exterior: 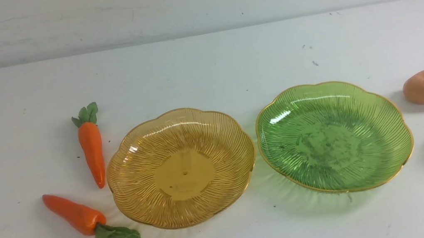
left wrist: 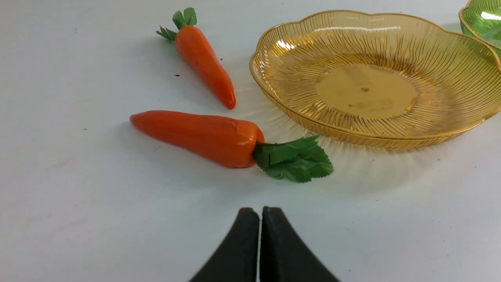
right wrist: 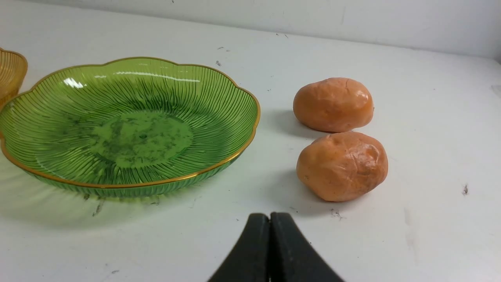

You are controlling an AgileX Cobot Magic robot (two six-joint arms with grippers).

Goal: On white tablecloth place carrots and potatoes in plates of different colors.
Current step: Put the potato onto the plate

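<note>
left pincer (left wrist: 260, 212): black fingers pressed flat together, poised over the white tablecloth (left wrist: 78, 203)
near carrot (left wrist: 203, 135): just ahead of the pincer, lying crosswise, green leaves (left wrist: 295, 158) reaching close to the amber plate
far carrot (left wrist: 205, 64): beyond the near carrot and apart from it, pointed tip toward the pincer, leafy end away
amber plate (left wrist: 368, 139): ahead and off to the pincer's right, ribbed, gold-edged, near both carrots
green plate (left wrist: 483, 19): only an edge showing, just past the amber plate, farthest from the pincer
</note>
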